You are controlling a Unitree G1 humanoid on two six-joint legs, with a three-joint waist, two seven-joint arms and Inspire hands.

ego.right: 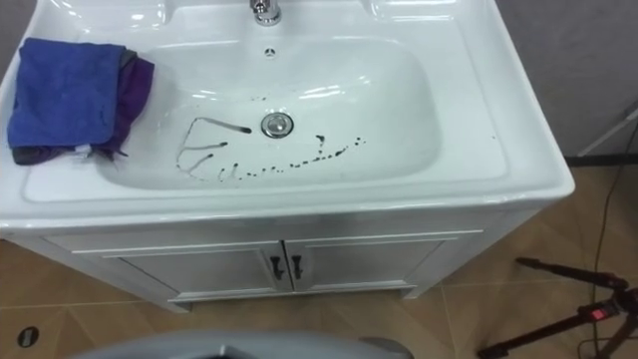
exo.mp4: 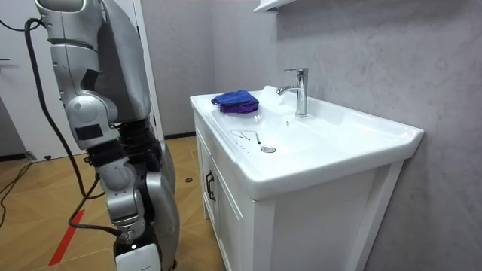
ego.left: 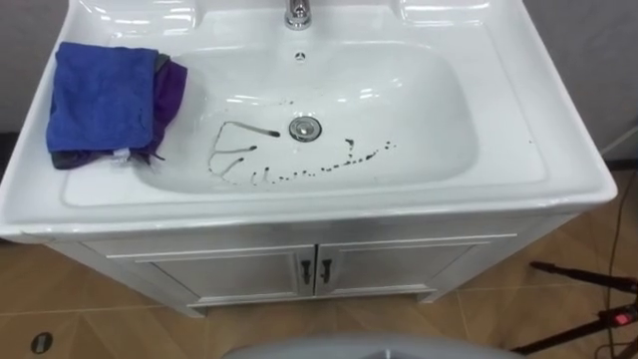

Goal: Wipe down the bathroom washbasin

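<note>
A white basin (ego.left: 503, 120) sits on a white cabinet right in front of me. Dark scribbled marks (ego.left: 289, 168) run across its bottom, left of and below the drain (ego.left: 305, 127). A folded blue cloth (ego.left: 100, 92) lies over a purple one on the basin's left rim; in the room view this cloth (exo.mp4: 235, 99) is at the far end of the counter. The chrome tap (exo.mp4: 300, 90) stands at the back edge. In the room view I stand upright a step from the cabinet front, my right arm hanging down, with the right hand (exo.mp4: 138, 254) low at my side.
The cabinet's two doors (ego.left: 314, 269) have dark handles. A black stand's legs (ego.left: 588, 299) lie on the wooden floor at the right. A grey wall backs the basin, and a shelf (exo.mp4: 271, 4) hangs above the tap.
</note>
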